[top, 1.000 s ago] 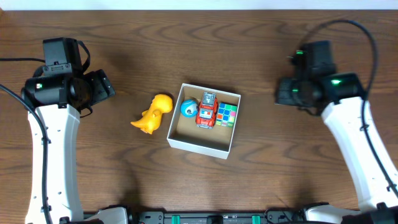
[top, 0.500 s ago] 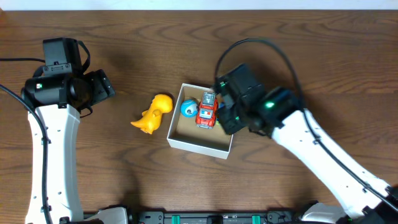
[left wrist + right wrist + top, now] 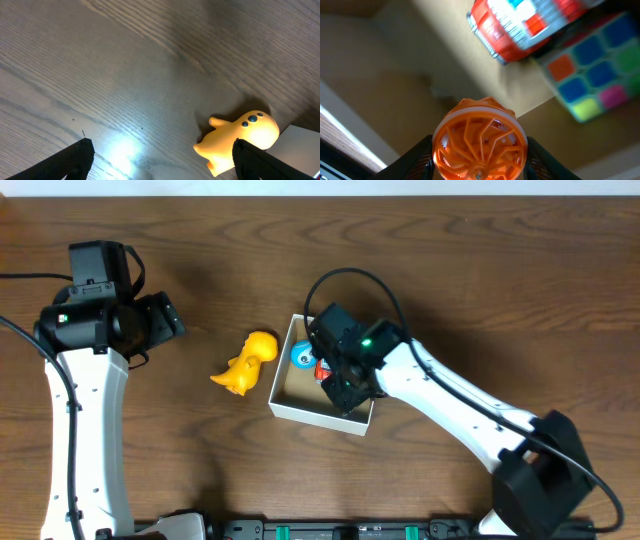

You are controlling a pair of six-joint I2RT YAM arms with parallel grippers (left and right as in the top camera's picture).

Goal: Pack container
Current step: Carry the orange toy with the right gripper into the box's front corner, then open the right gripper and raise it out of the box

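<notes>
The right claw (image 3: 479,156) is clenched on an orange wheel-shaped toy (image 3: 479,140) over the container (image 3: 318,418) at mid-tabletop (image 3: 450,280) — a red truck (image 3: 520,22) and colour cube (image 3: 590,80) lie inside. The left claw (image 3: 165,162) hangs spread wide, empty — a yellow figure (image 3: 240,137) lies beside the container's left wall

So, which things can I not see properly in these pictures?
Overhead: the right arm covers the puzzle cube, the orange wheel and most of the red truck inside the container.
Right wrist: the orange wheel is cut off by the bottom edge; the puzzle cube and the red truck are blurred.
Left wrist: only a corner of the container shows, cut by the right edge.
</notes>
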